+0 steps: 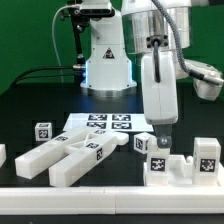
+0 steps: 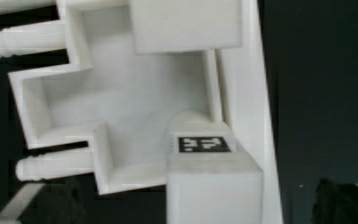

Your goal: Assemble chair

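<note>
Robot arm's fingers [image 1: 162,137], spread open, hang just above a white tagged chair part [image 1: 168,168] at the table's [image 1: 25,110] front, on the exterior view's right, seemingly about to pick it up, which needs a straight, centred descent astride one wall.

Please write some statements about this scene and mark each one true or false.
1. The marker board lies flat on the table. True.
2. The hand hangs over the parts at the exterior view's left. False: it is over the chair part at the exterior view's right.
3. The table is white. False: it is black.
4. A small tagged cube stands to the exterior view's left of the marker board. True.
5. The wrist view shows a white part carrying a tag. True.
</note>
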Robot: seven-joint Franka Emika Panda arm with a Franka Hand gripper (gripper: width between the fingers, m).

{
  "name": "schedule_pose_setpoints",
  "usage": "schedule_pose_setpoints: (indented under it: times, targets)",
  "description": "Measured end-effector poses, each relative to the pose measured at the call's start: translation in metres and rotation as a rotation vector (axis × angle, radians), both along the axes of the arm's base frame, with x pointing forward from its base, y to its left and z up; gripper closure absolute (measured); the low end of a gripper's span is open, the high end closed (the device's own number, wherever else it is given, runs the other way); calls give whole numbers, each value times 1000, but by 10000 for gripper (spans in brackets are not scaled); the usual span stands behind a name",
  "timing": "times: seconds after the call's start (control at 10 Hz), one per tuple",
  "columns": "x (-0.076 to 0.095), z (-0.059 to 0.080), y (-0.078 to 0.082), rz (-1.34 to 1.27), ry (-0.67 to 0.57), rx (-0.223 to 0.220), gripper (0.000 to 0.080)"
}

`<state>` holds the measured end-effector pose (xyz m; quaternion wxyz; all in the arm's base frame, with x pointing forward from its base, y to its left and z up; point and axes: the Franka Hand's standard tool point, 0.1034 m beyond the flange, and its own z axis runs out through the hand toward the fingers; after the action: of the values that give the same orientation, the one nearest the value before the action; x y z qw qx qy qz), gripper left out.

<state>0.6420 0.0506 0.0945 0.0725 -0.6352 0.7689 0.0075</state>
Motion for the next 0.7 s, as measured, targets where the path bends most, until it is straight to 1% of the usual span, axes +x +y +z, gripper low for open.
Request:
schedule_pose_setpoints:
  times: [0.1, 0.2, 0.4, 0.5, 0.7]
  targets:
    - [0, 0, 1, 43, -7, -5, 150]
    - [-2, 2, 4, 145, -47, -23, 150]
    - [-19, 8, 12, 375, -91, -53, 150]
    - [-27, 9, 11, 453, -105, -68, 150]
    - [-26, 7, 10, 575, -115, -86, 150]
